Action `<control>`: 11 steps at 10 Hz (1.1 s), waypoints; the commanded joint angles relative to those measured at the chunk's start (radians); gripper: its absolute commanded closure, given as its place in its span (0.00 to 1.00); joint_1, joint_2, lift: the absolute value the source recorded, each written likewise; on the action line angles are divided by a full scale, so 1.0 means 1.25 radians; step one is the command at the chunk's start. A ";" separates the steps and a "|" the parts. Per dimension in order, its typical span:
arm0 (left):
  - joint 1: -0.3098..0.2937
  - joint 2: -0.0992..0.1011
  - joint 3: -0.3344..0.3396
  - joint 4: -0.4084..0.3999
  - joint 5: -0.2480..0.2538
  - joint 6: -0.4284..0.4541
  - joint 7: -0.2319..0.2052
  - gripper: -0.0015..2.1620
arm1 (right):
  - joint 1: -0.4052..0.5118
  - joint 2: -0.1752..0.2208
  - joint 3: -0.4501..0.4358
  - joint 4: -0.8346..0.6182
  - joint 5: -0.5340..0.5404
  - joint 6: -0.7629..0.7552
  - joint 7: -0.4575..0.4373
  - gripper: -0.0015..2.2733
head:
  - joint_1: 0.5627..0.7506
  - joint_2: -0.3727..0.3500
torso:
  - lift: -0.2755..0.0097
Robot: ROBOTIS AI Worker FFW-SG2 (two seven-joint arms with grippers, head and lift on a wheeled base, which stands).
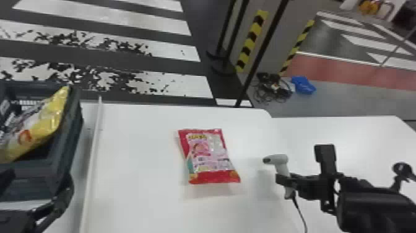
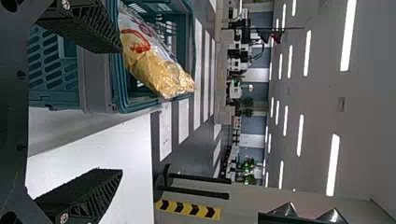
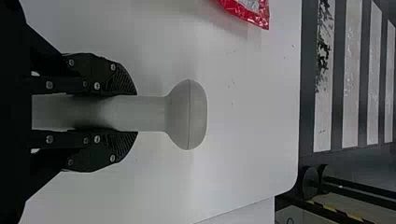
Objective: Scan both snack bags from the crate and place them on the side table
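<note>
My right gripper (image 1: 286, 182) clamps the scanner (image 1: 281, 161); my left gripper (image 1: 41, 176) gapes. The white table (image 1: 139, 145), striped floor (image 1: 108, 15) beyond, holds a printed bag (image 1: 205, 155).

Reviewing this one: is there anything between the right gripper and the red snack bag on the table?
Only the handheld scanner in the right gripper, its nose turned toward the bag's side. Past that, nothing visible stands before the red snack bag, just white tabletop.

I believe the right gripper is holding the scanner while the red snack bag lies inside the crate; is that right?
No: the head view shows the red snack bag on the table, not inside the crate; the right gripper is holding the scanner.
</note>
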 commanded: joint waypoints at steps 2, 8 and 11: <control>-0.002 -0.002 -0.002 -0.001 -0.001 0.000 0.000 0.04 | 0.037 0.044 0.013 -0.161 0.001 0.159 0.001 0.99 | 0.70 0.03 | 0.63; -0.001 -0.001 -0.002 0.000 0.000 -0.012 0.000 0.04 | 0.074 0.089 0.121 -0.387 0.045 0.358 0.003 0.99 | 0.70 0.14 | 0.63; -0.001 -0.001 -0.001 -0.001 0.000 -0.012 0.000 0.04 | 0.070 0.094 0.160 -0.444 0.066 0.410 0.003 0.99 | 0.70 0.21 | 0.63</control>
